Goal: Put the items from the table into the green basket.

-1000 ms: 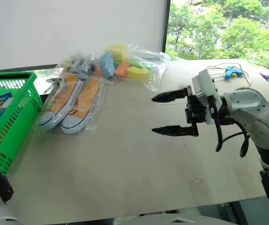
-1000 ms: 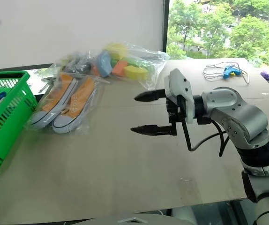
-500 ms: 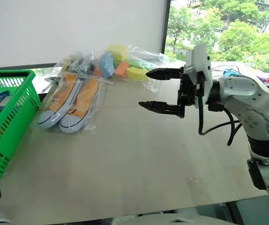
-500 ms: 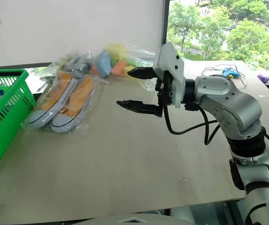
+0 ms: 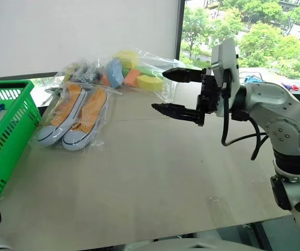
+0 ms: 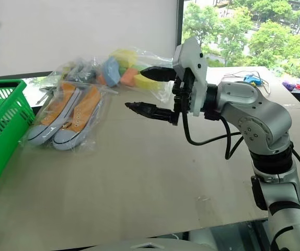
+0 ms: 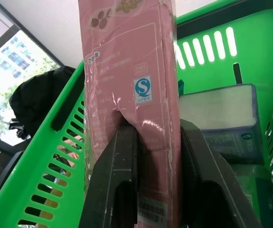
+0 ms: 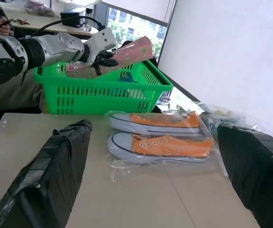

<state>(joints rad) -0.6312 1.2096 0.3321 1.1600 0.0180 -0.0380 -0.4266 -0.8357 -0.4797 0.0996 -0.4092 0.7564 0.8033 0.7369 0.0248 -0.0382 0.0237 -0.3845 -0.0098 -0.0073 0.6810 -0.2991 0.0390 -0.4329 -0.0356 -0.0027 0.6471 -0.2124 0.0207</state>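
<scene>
While the left gripper has its jaws clamped on the pink box over the green basket, lower it inside before releasing; sneakers and foam bag wait on the table, right gripper spread wide.

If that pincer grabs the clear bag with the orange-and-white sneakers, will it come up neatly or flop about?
Probably floppy: the clear plastic bag holding the orange-and-white sneakers looks loose and crinkled, so it may sag. The glossy film could be slippery between the open right pincer's black fingers. The two shoes lie side by side, apparently unfastened, so they might shift inside when lifted.
</scene>
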